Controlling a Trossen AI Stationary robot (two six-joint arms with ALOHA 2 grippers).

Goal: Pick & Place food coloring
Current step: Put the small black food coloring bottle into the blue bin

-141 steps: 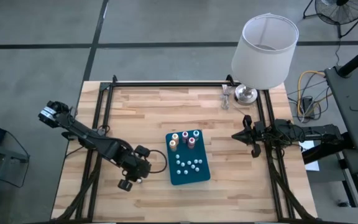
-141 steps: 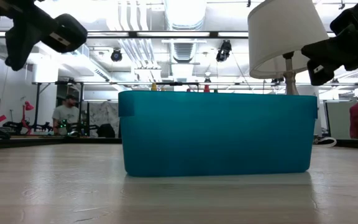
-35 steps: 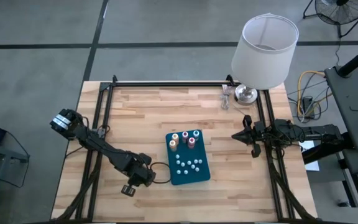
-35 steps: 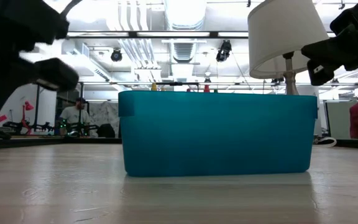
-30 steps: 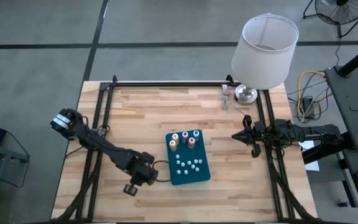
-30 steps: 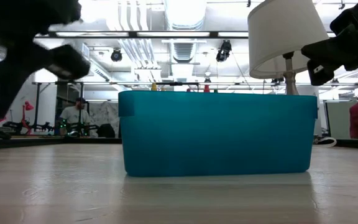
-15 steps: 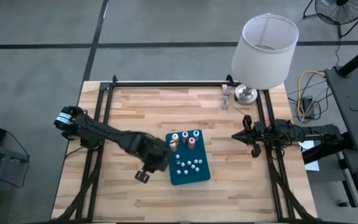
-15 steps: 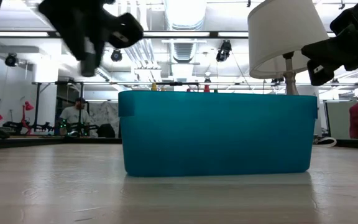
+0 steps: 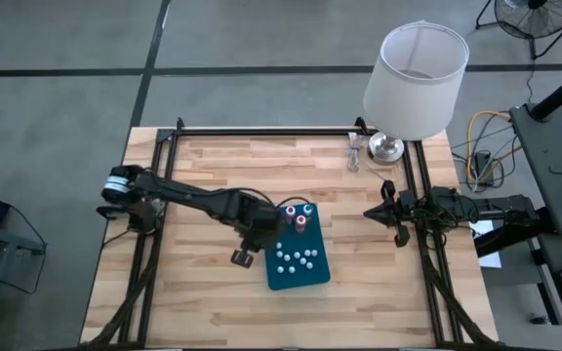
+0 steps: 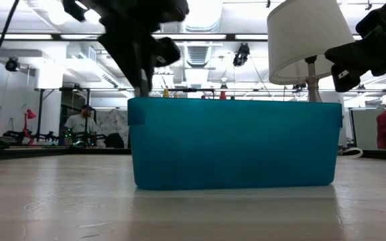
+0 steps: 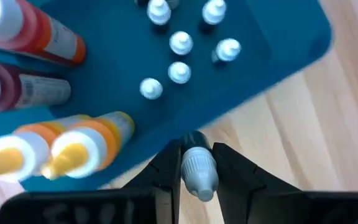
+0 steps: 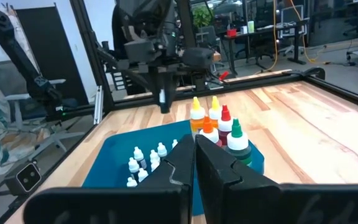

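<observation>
Left wrist view gave us the clearest look: the left gripper was clamped on one small whitish-grey bottle of the food coloring, its long axis running along the fingers and its cap end facing the camera. Beyond it lay the teal tray, holding more small whitish bottles standing upright and taller bottles with orange, red and magenta bodies.

From the high view we saw the left gripper poised over the bare table, just off the tray's side nearest the left arm. The small bottles sat in the nearer half.

We found the right gripper waiting at the table's right edge, well apart from the tray, its fingers pressed together on nothing.
</observation>
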